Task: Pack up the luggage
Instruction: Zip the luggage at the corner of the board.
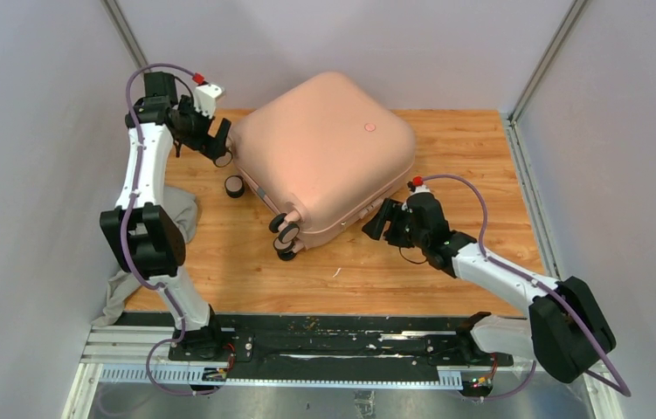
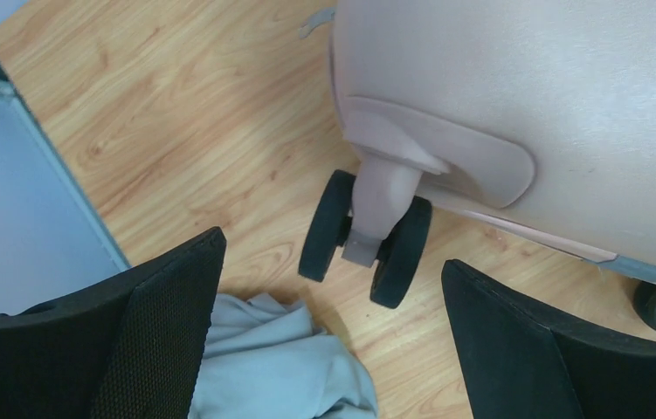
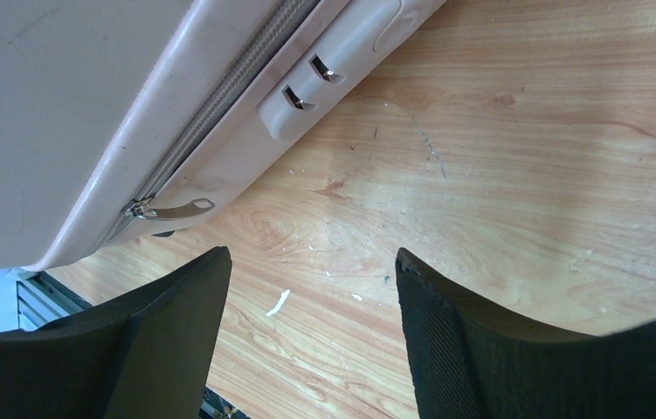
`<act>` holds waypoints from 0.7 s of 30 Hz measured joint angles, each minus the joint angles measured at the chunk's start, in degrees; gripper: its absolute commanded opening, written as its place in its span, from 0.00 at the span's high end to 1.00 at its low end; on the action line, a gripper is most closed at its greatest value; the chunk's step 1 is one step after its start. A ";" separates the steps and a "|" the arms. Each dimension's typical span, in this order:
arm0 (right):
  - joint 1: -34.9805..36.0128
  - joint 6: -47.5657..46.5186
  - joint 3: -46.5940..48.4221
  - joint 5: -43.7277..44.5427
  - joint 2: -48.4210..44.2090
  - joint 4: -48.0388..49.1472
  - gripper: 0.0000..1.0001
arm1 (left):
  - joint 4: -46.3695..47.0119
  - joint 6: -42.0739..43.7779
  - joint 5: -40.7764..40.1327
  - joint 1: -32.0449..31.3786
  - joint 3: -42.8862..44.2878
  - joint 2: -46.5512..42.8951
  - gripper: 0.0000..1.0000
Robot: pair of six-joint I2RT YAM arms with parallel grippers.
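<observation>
Because the pink luggage (image 1: 324,157) lies shut on the table (image 1: 446,253) and both my left tool (image 1: 219,144), by a wheel (image 2: 403,253), and right tool (image 1: 379,220), near the zipper pull (image 3: 174,209), stand open and empty, I fear a clumsy tug could merely slide it.

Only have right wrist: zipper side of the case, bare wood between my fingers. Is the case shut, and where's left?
Observer: From the top view the case lies flat, shell up, and looks closed.
Operator: And left?
Observer: The left fingers are open at the case's left corner and hold nothing. A wheel sits just ahead of them.
Operator: Anything not packed?
Observer: A grey cloth lies on the table near its left edge, outside the case.
</observation>
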 measured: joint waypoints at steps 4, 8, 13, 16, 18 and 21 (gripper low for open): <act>0.00 0.92 0.00 -0.63 1.20 0.50 0.27 | 0.09 2.01 3.23 -0.02 -0.09 0.79 0.00; -0.02 1.29 0.17 -1.38 2.89 0.85 0.28 | -1.07 6.19 7.21 -0.11 -0.92 2.78 0.07; -1.01 1.40 2.49 -2.67 7.15 1.18 0.32 | -4.50 9.92 9.97 -0.11 -0.81 7.54 0.38; -2.71 1.11 4.13 -3.41 9.22 1.55 0.34 | -5.33 10.45 10.62 -0.04 -0.79 9.62 0.58; -4.37 0.48 6.27 -4.35 11.08 1.55 0.36 | -4.87 10.91 11.26 0.09 -0.81 9.73 0.63; -7.26 -1.81 10.38 -6.58 14.03 1.31 0.37 | -5.33 10.60 11.78 0.09 -2.25 8.94 0.75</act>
